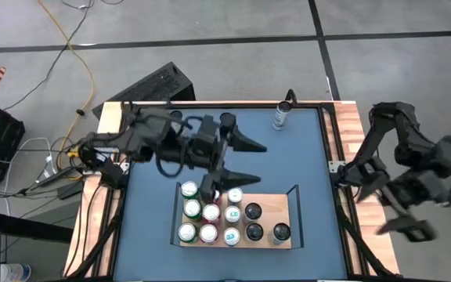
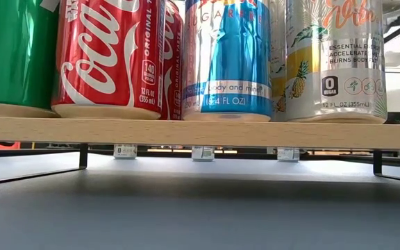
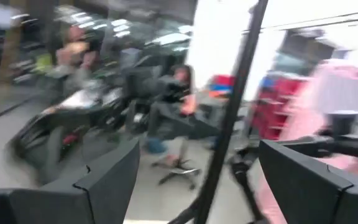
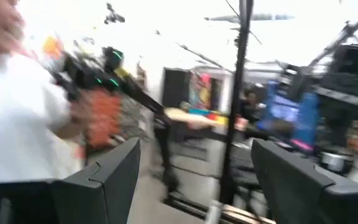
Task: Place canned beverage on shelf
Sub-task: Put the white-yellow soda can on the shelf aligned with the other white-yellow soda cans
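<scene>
We look down on the blue tabletop (image 1: pixel 288 157), the largest thing here, with the light-wood shelf (image 1: pixel 271 237) lying toward its six o'clock edge, thin black rails at both short ends. The left arm reaches in from nine o'clock, and its left gripper (image 1: pixel 245 160) hangs over the table's centre just above the shelf's twelve o'clock side, its two dark fingers (image 1: pixel 249 143) spread wide with nothing between them. The right arm is folded off the table at three o'clock; the right gripper (image 1: pixel 405 227) is also spread and empty, as its wrist view shows only room between its fingers (image 4: pixel 114 180). On the shelf stand twelve cans, filling the nine o'clock side in rows; from table level we read a red Coca-Cola can (image 2: pixel 110 55), a green can (image 2: pixel 12 52) beside it and a blue-and-silver can (image 2: pixel 228 59). Three slim canned beverages stand on the table near the twelve o'clock edge, well apart from the shelf.
</scene>
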